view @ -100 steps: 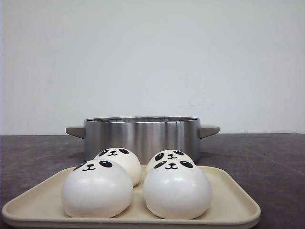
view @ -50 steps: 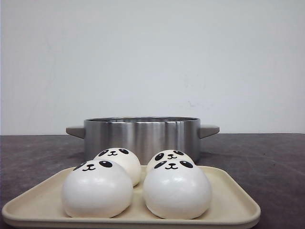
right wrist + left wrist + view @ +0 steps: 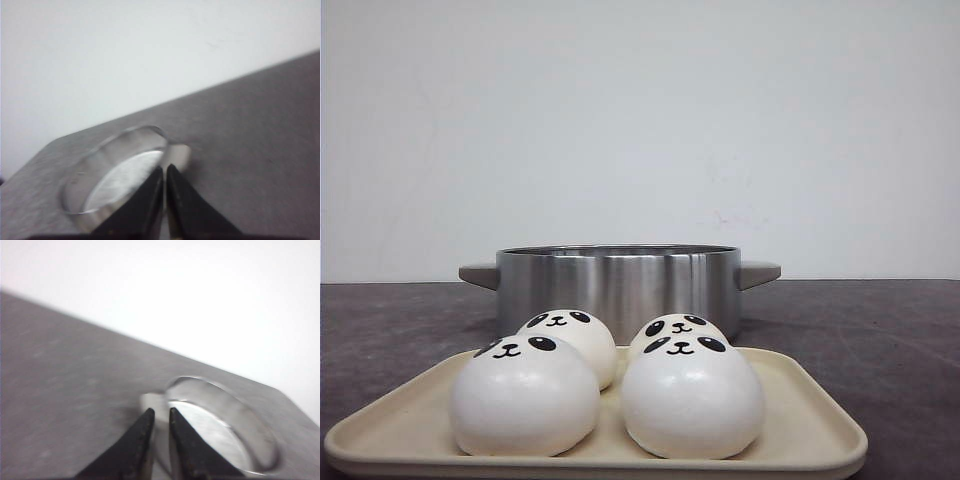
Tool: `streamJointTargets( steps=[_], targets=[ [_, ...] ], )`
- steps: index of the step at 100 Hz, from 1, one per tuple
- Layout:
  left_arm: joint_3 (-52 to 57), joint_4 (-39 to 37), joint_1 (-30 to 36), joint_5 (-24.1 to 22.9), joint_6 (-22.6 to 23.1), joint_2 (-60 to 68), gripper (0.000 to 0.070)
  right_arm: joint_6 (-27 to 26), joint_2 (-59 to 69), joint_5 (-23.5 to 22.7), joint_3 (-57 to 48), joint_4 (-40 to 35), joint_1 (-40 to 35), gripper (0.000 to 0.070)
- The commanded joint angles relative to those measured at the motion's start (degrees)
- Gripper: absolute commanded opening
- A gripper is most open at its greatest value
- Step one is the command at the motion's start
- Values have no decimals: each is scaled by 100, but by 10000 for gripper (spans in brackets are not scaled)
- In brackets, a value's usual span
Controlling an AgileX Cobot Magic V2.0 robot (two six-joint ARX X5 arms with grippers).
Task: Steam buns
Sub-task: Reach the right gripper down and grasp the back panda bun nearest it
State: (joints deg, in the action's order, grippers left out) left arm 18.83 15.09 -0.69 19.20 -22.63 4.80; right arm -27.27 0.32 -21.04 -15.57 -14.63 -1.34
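Observation:
Several white panda-faced buns sit on a beige tray at the front of the table: a front left bun, a front right bun, and two behind them. Neither gripper shows in the front view. My left gripper is shut with only a thin slit between its black fingers, holding nothing, and points at the steel pot near its handle. From the other side, my right gripper is shut and empty, aimed at the pot by its other handle.
The steel pot stands open just behind the tray, with grey handles sticking out left and right. Dark grey tabletop lies around both. A plain white wall is behind.

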Motion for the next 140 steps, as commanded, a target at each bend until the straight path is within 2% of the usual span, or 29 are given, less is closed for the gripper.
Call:
streamJointTargets(
  steps=[1, 10, 19, 37, 41, 44, 48, 56, 59, 61, 66, 79, 93, 113, 129, 140],
  targets=[
    [442, 323, -4, 177, 466, 258, 14, 546, 28, -24, -592, -461, -2, 4],
    [1071, 765, -2, 184, 909, 688, 14, 990, 208, -22, -1235, -715, -2, 4],
    [1561, 826, -2, 179, 1283, 1084, 14, 1154, 568, -22, -1764, -737, -2, 4],
    [2208, 820, 2, 195, 1467, 1786, 19, 1172, 1504, -221, -2603, -970, -2, 5],
    [2295, 811, 7, 269, 1469, 1899, 49, 1200, 1703, -304, -2752, -1008, -2, 7],
    [2347, 796, 11, 361, 1469, 1967, 100, 1239, 1845, -409, -2844, -1008, -2, 26],
    [2387, 752, 22, 444, 1464, 2041, 205, 1290, 2017, -566, -2940, -997, -2, 134],
    [2389, 634, 61, 487, 1464, 2116, 486, 1248, 2365, -782, -3071, -970, -2, 524],
    [2389, 632, 72, 485, 1464, 2122, 540, 1178, 2483, -876, -3095, -960, -2, 650],
    [2389, 634, 81, 487, 1464, 2124, 567, 1108, 2555, -949, -3099, -935, -2, 700],
    [2389, 645, 83, 485, 1449, 2122, 586, 914, 2715, -1193, -3099, -837, -2, 700],
    [2389, 817, 85, 485, 1397, 2063, 586, 579, 3025, -1773, -3099, -492, -11, 700],
    [2389, 1016, 197, 485, 1397, 2024, 586, 560, 3316, -1705, -3099, -184, -114, 700],
    [2387, 1113, 380, 485, 1401, 2026, 586, 833, 4037, -992, -3102, -247, -903, 700],
    [2387, 1128, 413, 483, 1401, 2026, 586, 824, 4802, 13, -3104, -435, -2181, 700],
    [2387, 1163, 455, 483, 1403, 2026, 586, 555, 5495, 669, -3136, -505, -2977, 700]
  ],
)
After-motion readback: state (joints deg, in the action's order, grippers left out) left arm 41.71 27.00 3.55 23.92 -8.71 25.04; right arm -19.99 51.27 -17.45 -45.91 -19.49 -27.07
